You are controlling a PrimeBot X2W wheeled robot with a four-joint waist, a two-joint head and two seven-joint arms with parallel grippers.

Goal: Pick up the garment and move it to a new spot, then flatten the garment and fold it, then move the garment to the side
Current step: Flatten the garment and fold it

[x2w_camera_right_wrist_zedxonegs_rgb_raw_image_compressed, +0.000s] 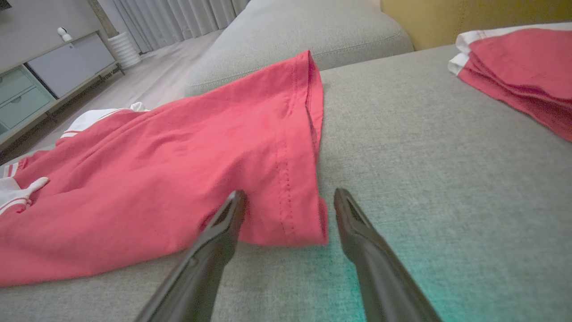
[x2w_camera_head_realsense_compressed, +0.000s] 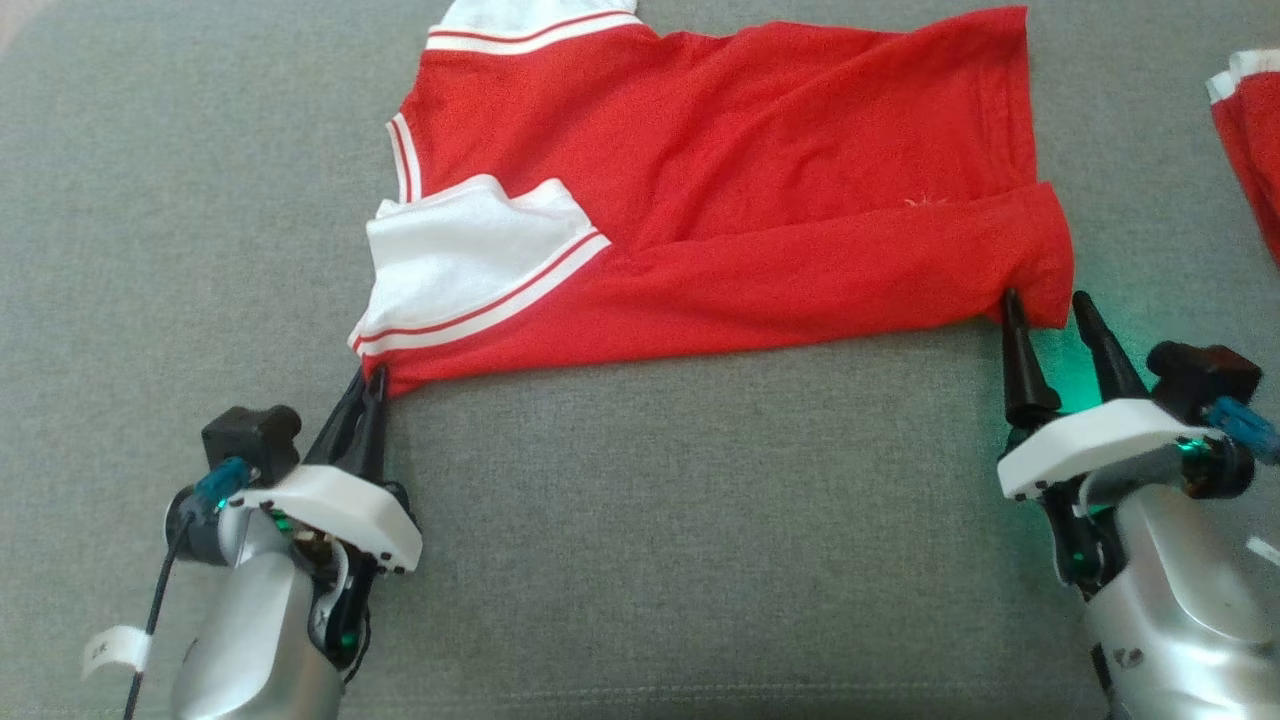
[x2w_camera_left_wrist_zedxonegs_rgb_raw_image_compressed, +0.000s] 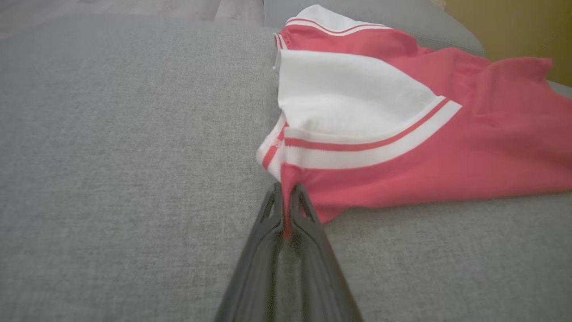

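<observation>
Our left tool (x2w_camera_head_realsense_compressed: pixel 368 385) is clamped on the near-left corner of the red shirt (x2w_camera_head_realsense_compressed: pixel 750 180), just below the white striped sleeve (x2w_camera_head_realsense_compressed: pixel 470 260). The shirt lies spread across the far middle of the grey sofa cushion (x2w_camera_head_realsense_compressed: pixel 700 520). Our right tool (x2w_camera_head_realsense_compressed: pixel 1046 300) stands apart, straddling the near-right hem corner. We judge it should close squarely on both layers there before we lift, keeping the near edge taut and level.

One garment (x2w_camera_head_realsense_compressed: pixel 720 190), one pile (x2w_camera_head_realsense_compressed: pixel 1250 150), two claws (x2w_camera_head_realsense_compressed: pixel 372 380) (x2w_camera_head_realsense_compressed: pixel 1045 300)

Grey sofa (x2w_camera_head_realsense_compressed: pixel 640 560), pale curtains (x2w_camera_right_wrist_zedxonegs_rgb_raw_image_compressed: pixel 178 18), wooden floor (x2w_camera_right_wrist_zedxonegs_rgb_raw_image_compressed: pixel 152 80)
</observation>
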